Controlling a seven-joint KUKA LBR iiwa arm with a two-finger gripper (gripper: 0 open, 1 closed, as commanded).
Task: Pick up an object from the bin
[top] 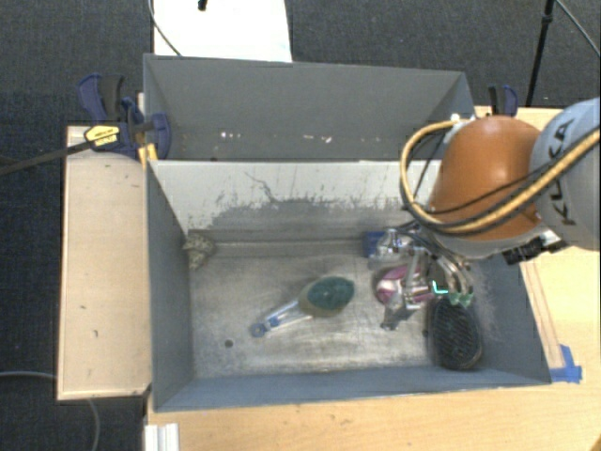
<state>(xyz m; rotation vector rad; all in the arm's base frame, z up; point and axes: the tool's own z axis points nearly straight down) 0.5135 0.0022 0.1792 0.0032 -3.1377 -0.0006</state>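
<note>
My gripper (396,314) hangs low over the right part of the bin floor, below the orange-domed wrist. A small magenta thing (386,287) lies right against its left side, partly hidden by it. Just right of the gripper a black oval hairbrush (455,337) rests by the bin's right wall. Behind the gripper, near the back wall, a blue thing (379,244) sticks out. A scoop-like thing with a dark green round head (329,295) and a blue-tipped handle lies in the middle of the floor, left of the gripper.
A small tan lump (197,248) sits in the back left corner. The arm and its cables cover the right rear of the bin. The left half of the floor is bare scuffed metal.
</note>
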